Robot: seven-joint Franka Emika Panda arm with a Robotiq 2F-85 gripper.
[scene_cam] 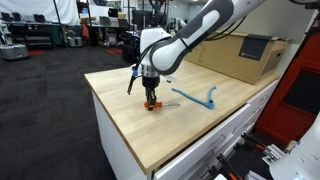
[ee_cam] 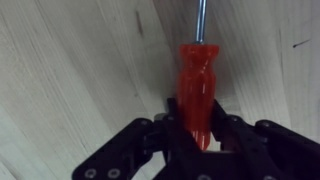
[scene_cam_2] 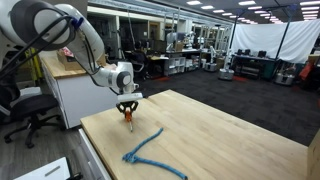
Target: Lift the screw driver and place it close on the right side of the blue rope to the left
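Wrist view: the gripper (ee_cam: 198, 128) stands with its two black fingers (ee_cam: 166, 130) closed against the lower end of the screw driver (ee_cam: 198, 75). Its orange handle lies between them and its thin metal shaft runs away toward the top edge over pale wood. In both exterior views the gripper (scene_cam: 150, 98) (scene_cam_2: 127, 110) points straight down at the table (scene_cam: 200, 135) (scene_cam_2: 235, 130), with the orange handle (scene_cam: 150, 105) (scene_cam_2: 128, 121) at the tabletop. The blue rope (scene_cam: 195, 97) (scene_cam_2: 148, 148) lies near the screwdriver on the same surface, its hooked end turned away. A cardboard box (scene_cam: 240, 55) rests farther back.
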